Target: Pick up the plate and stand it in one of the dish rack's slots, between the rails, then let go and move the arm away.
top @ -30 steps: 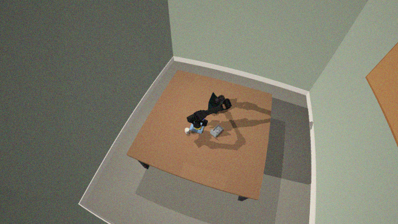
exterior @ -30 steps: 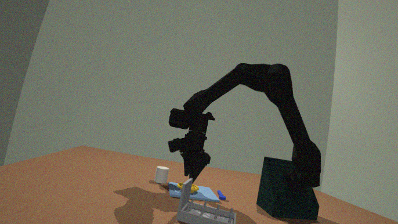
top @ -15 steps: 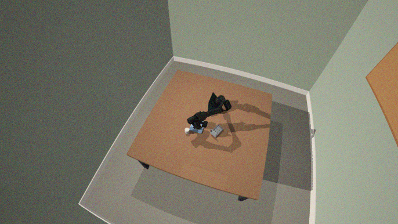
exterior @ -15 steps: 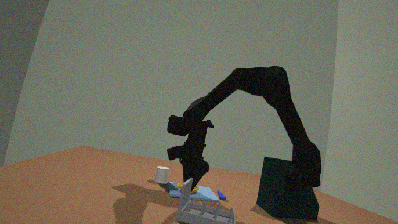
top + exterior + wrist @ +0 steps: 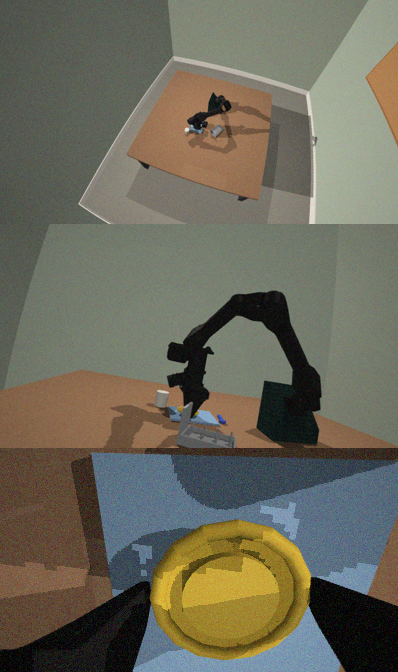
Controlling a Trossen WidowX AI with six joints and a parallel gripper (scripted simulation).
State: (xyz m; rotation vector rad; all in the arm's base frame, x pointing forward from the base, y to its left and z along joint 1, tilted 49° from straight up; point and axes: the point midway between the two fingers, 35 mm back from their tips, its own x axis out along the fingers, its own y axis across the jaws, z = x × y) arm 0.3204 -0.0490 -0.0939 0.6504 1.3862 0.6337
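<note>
A round yellow plate [image 5: 230, 593] [image 5: 180, 408] lies flat on a light blue mat [image 5: 130, 508] [image 5: 209, 419] [image 5: 200, 131]. My gripper [image 5: 227, 587] [image 5: 194, 412] [image 5: 198, 126] is down at the plate, open, with one black finger on each side of the rim. In the wrist view both fingertips stand right at the rim; I cannot tell if they touch it. The grey dish rack [image 5: 203, 440] [image 5: 217, 130] stands on the table to the side of the mat, with one tall end wall and short rails, and is empty.
A white cup [image 5: 161, 398] [image 5: 187, 130] stands beside the mat. A small blue object [image 5: 221, 419] lies at the mat's other edge. The arm's dark green base box [image 5: 284, 412] [image 5: 214, 101] stands behind on the brown table [image 5: 203, 162].
</note>
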